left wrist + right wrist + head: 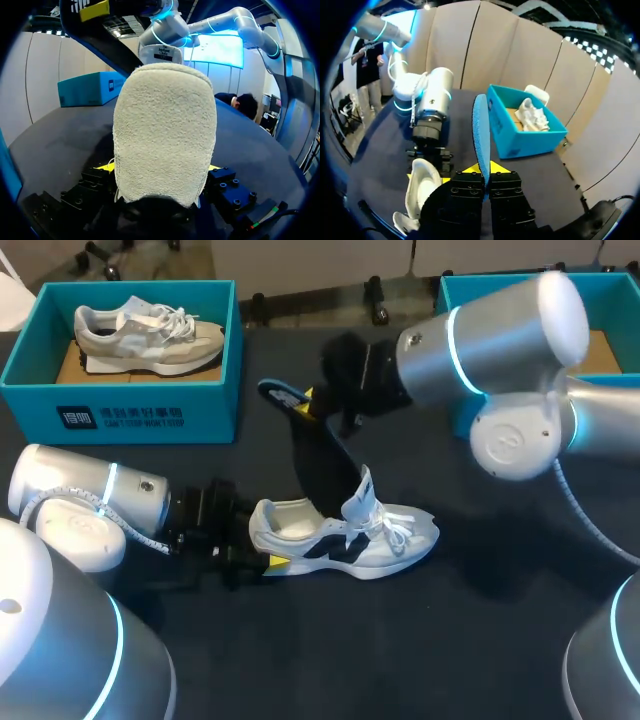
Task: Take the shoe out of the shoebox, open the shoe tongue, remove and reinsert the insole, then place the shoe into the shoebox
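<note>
You're sitting about midway: the white shoe (345, 535) is lying on the table, out of the left shoebox (140, 405), with its tongue standing up. Your left gripper (265, 550) is clamping its heel and your right gripper (310, 400) is pinching the dark insole (320, 460), tilted steeply over the opening, so reinserting and boxing are left to do. You're looking at two shoes, the beige shoe (150, 335) lying in that left box, two shoeboxes, the second shoebox (480, 278) sitting behind your right arm, and one insole.

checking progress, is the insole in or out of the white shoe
Mostly out: the right gripper holds the insole up above the shoe; whether its lower end is clear of the opening, cannot tell.
</note>
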Controlling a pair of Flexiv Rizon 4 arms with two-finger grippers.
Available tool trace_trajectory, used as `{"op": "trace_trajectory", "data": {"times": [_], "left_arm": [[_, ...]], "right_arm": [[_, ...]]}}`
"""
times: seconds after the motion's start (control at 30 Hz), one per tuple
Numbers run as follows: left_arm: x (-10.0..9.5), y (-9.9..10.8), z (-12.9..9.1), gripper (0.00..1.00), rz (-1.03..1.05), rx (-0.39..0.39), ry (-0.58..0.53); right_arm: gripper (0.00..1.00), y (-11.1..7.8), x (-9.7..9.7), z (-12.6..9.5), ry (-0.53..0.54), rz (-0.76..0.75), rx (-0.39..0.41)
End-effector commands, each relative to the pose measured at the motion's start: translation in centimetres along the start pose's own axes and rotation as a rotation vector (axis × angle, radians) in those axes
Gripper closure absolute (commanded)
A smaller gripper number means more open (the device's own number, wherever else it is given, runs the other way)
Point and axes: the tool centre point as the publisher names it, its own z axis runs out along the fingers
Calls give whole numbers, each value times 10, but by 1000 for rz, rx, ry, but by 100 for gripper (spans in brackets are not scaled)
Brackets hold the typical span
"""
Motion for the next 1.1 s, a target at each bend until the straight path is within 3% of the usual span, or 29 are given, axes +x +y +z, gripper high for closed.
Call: {"op": "trace_trajectory", "data": {"times": [0.03,0.17,0.23,0.8,1.1], "left_arm": [[-3,5,2,100,0,-2,0],[-3,5,2,100,0,-2,0],[-3,5,2,100,0,-2,0],[-3,5,2,100,0,-2,0],[-3,5,2,100,0,-2,0]], "right_arm": [[100,3,1,-9,-96,-13,-8],[100,9,-6,-16,-148,-37,-66],[100,12,-8,-19,-185,-79,-57],[100,12,-8,-19,-185,-79,-57],[100,19,-34,-66,-105,-19,-113]]}}
